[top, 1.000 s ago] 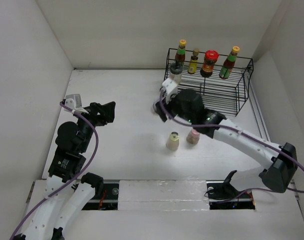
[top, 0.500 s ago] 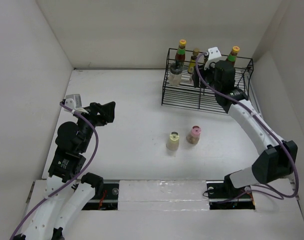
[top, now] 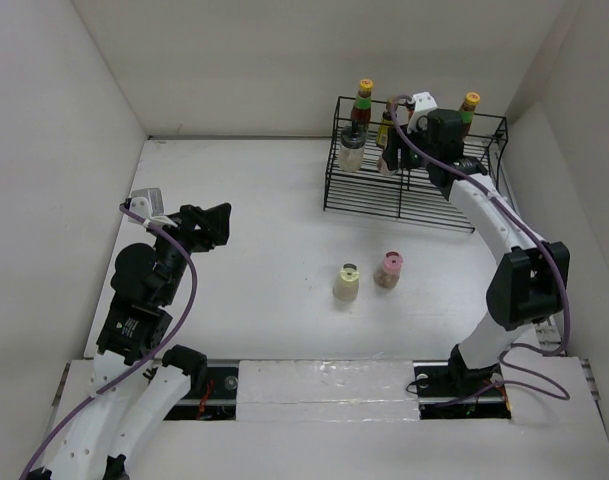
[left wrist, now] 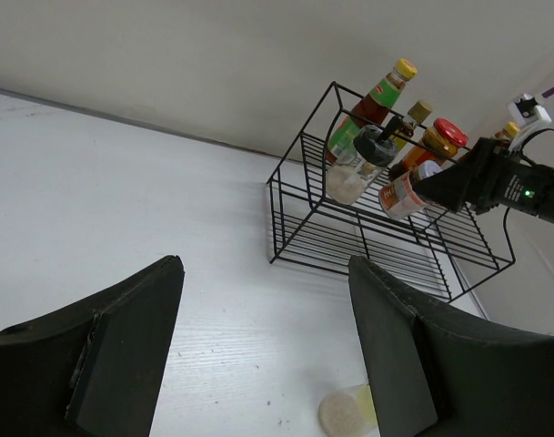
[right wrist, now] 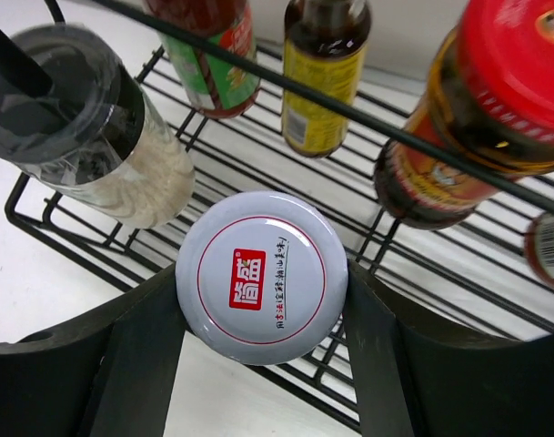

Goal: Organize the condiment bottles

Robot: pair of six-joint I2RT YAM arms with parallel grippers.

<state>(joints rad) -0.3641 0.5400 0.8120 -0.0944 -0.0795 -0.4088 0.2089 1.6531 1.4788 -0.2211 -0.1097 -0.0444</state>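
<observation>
**Right arm at the rack.** My right gripper (right wrist: 261, 284) is clenched on the silver-lidded jar (right wrist: 261, 276). In the right wrist view its round lid, printed with a red square mark, sits between my two fingers (right wrist: 135, 350), and each finger touches the rim. Seen from the left wrist, the jar hangs tilted, lid toward my wrist, within the black wire rack (top: 399, 195) at the far right of the table (top: 254, 200). Whether its base touches the lower shelf I cannot tell. Just left of it, at the rack's left end, is the grey-capped shaker (right wrist: 90, 137), filled with pale grains. On the upper tier behind stand a green-labelled sauce bottle (right wrist: 213, 55), a yellow-labelled bottle (right wrist: 320, 77) and the red-lidded jar (right wrist: 499, 109). The overhead view adds a yellow-capped bottle (top: 469, 110) at that tier's right end. The cream shaker (top: 347, 283) and pink-capped shaker (top: 388, 271) stand upright near each other on the open table, not touching and well apart from the rack. My left gripper (left wrist: 263, 273) is released, jaws wide with nothing between them, raised over the table's left side, well apart from every bottle.
</observation>
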